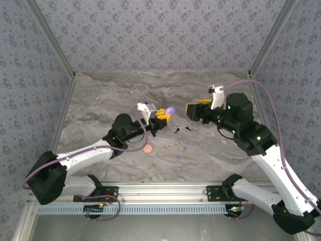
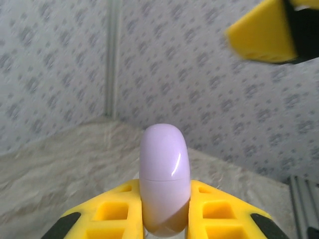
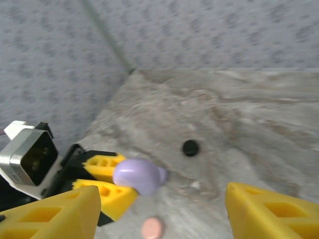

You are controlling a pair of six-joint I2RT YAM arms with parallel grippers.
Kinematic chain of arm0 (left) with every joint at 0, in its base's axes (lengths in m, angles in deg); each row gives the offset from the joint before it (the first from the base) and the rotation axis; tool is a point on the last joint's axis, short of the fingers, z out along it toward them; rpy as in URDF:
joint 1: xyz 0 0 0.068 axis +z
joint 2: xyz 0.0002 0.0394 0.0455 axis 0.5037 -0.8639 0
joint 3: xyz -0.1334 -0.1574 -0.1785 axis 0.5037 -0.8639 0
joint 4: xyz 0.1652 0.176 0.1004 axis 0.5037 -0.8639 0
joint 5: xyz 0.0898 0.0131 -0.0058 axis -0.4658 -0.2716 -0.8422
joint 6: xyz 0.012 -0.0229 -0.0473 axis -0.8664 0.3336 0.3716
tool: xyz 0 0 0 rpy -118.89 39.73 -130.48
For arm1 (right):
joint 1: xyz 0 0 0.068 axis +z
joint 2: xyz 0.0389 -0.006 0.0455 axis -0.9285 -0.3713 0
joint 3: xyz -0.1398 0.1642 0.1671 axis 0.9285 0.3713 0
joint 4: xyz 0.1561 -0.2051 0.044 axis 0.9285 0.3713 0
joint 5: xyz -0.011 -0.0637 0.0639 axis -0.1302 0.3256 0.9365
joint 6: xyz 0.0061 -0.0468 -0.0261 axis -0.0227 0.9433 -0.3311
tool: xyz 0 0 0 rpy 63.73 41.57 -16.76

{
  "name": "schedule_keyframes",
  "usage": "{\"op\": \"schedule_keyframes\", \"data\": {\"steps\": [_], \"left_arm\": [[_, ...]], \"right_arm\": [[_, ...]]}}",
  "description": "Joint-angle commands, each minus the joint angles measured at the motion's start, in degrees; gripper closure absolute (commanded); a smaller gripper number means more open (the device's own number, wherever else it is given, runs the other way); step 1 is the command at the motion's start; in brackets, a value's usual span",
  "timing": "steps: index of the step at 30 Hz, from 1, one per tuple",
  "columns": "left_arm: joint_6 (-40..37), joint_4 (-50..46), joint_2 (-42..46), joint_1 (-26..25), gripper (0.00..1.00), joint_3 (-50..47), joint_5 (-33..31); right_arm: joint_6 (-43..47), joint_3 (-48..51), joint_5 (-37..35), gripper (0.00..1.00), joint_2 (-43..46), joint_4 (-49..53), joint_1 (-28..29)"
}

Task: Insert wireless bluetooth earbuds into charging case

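Over marbled worktop (image 1: 115, 95), left claw (image 1: 164, 115) is pinching the lilac charging case (image 1: 171, 110) aloft, likely offering its lid to the spread right claw (image 1: 193, 109).

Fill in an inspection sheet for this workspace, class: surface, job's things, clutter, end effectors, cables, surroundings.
Surface: grey marbled table.
Job's things: lilac charging case, closed; earbuds loose on the table, in black, pinkish and lilac.
Clutter: pink disc; black disc.
End effectors: left end effector shut on the case; right end effector open, holding nothing, facing the case.
Cables: a purple cable along each arm.
Surroundings: patterned walls; metal rail at the near edge.
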Motion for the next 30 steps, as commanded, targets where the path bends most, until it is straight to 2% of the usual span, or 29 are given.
{"op": "schedule_keyframes", "data": {"steps": [1, 7, 12, 16, 25, 30], "left_arm": [[5.13, -9.09, -3.59, 2.70, 1.00, 3.34, -4.21], [8.81, -24.97, -17.44, 4.01, 1.00, 15.29, -9.51], [12.77, -29.42, -28.73, 4.14, 1.00, 24.83, -10.94], [15.24, -37.31, -36.09, 4.14, 1.00, 34.06, -11.82], [20.32, -38.91, -46.77, 4.62, 1.00, 42.41, -8.28], [22.81, -38.11, -49.23, 4.85, 0.94, 42.60, -6.98]], "right_arm": [[-0.88, 4.78, -12.23, 0.28, 2.71, 4.63, -1.30], [-1.78, 7.75, -10.63, 0.27, 4.43, 5.70, -4.25], [-1.65, 8.25, -10.35, 0.27, 5.01, 6.76, -4.98], [-1.47, 9.06, -10.09, 0.27, 5.75, 7.32, -5.39], [-0.50, 10.71, -9.40, 0.27, 6.75, 8.48, -6.50], [0.18, 11.03, -8.93, 0.27, 6.93, 9.18, -7.08]]}}
